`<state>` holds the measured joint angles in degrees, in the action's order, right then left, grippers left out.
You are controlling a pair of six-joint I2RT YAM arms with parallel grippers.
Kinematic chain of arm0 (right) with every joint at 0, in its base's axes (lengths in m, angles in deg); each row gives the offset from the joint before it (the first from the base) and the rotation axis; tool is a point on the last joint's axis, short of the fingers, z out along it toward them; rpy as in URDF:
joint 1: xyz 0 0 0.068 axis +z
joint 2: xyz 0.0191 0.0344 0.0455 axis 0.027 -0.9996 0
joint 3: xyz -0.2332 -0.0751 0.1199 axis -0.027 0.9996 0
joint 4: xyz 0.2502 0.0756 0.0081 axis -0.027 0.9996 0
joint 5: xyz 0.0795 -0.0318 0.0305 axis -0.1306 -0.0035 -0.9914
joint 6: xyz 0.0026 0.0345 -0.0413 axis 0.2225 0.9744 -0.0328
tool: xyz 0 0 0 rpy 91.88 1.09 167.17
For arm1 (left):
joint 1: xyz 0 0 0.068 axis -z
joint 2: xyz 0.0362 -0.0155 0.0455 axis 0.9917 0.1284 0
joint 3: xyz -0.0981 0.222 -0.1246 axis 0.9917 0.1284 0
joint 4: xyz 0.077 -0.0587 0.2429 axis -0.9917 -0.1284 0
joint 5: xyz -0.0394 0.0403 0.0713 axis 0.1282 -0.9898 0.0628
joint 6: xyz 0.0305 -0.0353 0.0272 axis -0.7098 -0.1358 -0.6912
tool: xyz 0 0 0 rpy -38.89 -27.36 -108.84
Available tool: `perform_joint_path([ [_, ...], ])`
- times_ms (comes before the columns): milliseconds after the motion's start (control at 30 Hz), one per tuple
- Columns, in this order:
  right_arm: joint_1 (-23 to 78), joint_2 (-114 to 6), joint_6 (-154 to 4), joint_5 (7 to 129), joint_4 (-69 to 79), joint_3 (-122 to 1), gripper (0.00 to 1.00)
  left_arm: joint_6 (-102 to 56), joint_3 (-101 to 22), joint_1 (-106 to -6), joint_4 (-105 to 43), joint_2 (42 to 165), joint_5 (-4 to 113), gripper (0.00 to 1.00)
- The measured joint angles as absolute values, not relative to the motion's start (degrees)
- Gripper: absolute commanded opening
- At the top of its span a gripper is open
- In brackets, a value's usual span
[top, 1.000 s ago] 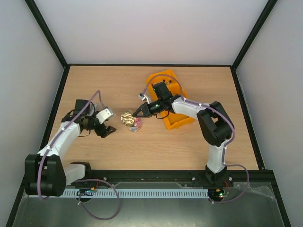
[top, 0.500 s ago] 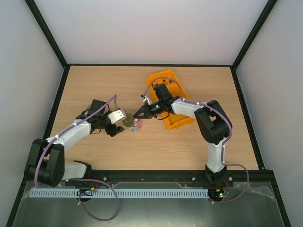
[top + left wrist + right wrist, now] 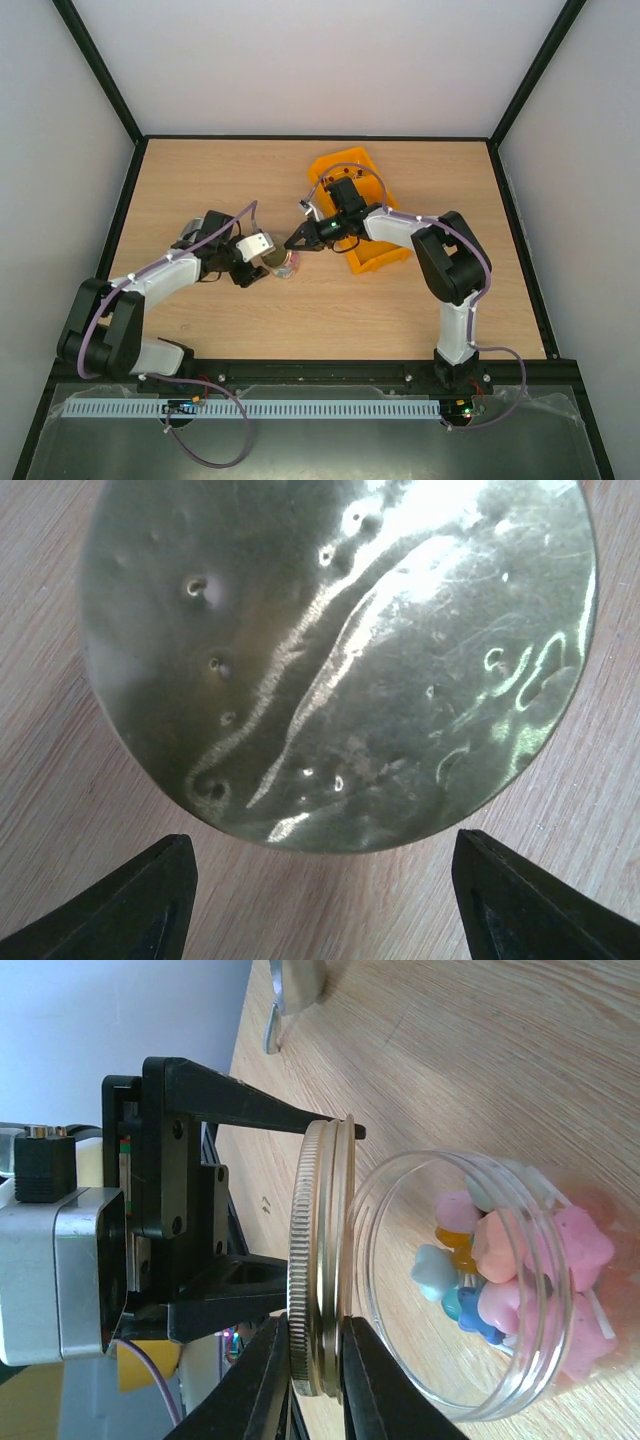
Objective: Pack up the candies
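Note:
The candies (image 3: 500, 1260), pink, blue, yellow and pale lumps, lie inside a clear jar (image 3: 372, 1290) seen in the right wrist view; from above the jar (image 3: 287, 263) sits mid-table. A round gold lid (image 3: 320, 1260) stands on edge just before the jar's open mouth. My right gripper (image 3: 315, 1352) is shut on the lid's rim, and shows from above (image 3: 293, 243). My left gripper (image 3: 322, 885) is open, its fingers either side of the lid's gold face (image 3: 340, 660) without touching it. It sits just left of the jar (image 3: 258, 264).
An orange bin (image 3: 372, 250) lies right of the jar, under my right arm. A silver scoop (image 3: 290, 990) rests on the wood beyond the jar. Black frame rails edge the table.
My left arm has swung right, up to the lid and jar, with its jaws narrowing a little. My right gripper has stayed on the lid, barely moving.

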<state>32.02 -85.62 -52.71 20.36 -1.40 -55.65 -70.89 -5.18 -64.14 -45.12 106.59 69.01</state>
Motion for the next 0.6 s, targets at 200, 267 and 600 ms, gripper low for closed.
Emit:
perform_joint_path([
  [200,31.9,-85.6,-53.5,21.7,-0.3,-55.7,0.31,-70.3,-6.4,-63.5,-44.3,107.9,69.0,0.7],
  [267,31.8,-85.6,-54.2,22.2,0.3,-55.7,0.36,-70.2,-7.0,-63.3,-44.1,108.2,69.0,0.69],
  [600,31.2,-84.6,-57.8,25.3,3.9,-55.7,0.63,-70.4,-7.8,-62.9,-44.0,108.4,69.0,0.68],
])
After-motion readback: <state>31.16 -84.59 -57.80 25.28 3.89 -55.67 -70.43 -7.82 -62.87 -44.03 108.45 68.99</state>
